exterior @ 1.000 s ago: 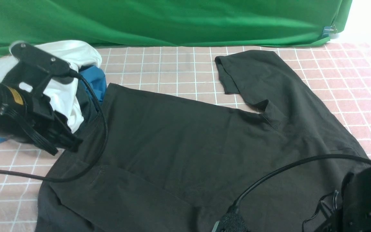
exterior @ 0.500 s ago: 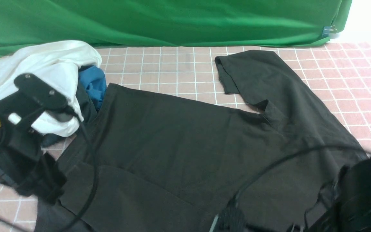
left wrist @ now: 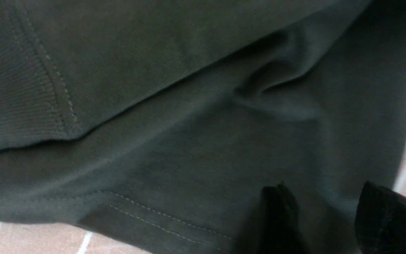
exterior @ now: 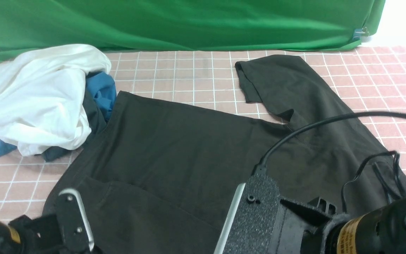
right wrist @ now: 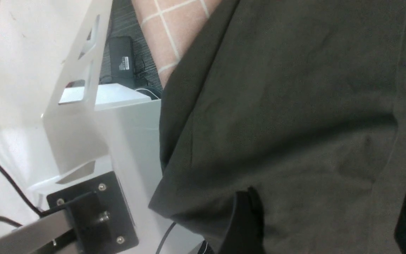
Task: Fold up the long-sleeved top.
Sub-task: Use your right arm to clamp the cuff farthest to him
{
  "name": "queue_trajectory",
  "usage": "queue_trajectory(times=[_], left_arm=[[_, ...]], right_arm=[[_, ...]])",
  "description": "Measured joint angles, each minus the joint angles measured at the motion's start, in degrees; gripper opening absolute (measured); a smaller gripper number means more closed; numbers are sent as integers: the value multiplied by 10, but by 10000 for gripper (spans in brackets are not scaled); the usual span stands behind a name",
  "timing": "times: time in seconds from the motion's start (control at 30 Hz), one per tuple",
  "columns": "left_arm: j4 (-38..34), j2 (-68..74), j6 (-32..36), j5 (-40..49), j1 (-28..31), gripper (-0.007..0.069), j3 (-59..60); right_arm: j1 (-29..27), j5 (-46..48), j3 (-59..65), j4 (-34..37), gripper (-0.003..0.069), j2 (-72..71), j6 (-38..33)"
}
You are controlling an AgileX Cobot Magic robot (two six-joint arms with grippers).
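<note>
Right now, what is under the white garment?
A blue cloth and a dark charcoal cloth poke out beneath the white garment; the rest of them is covered.

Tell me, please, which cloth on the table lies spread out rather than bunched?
The long-sleeved top, the large brownish-black one, lies spread across the middle; the white garment and blue cloth are heaped at the left.

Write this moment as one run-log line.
top: spread on table | left hand: open, over top's near edge | right hand: open, over top's near edge | nothing held
</note>
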Motion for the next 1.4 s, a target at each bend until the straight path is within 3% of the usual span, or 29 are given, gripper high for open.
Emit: queue_trajectory(times=[0.2, 0.43, 0.7, 0.9, 1.0, 1.4], left_arm=[[0, 0, 117, -22, 0, 431, 31], [2, 2, 136, -75, 0, 425, 53], [14, 24, 136, -78, 0, 335, 64], [16, 25, 103, -55, 0, 102, 59], [45, 24, 102, -31, 0, 29, 45], [92, -25, 106, 138, 0, 18, -9]], right_arm=[[0, -36, 17, 0, 548, 0, -7], [0, -66, 18, 0, 548, 0, -10], [0, -80, 18, 0, 548, 0, -11], [0, -86, 18, 0, 548, 0, -11], [0, -88, 18, 0, 548, 0, -11], [0, -92, 18, -3, 548, 0, -27]])
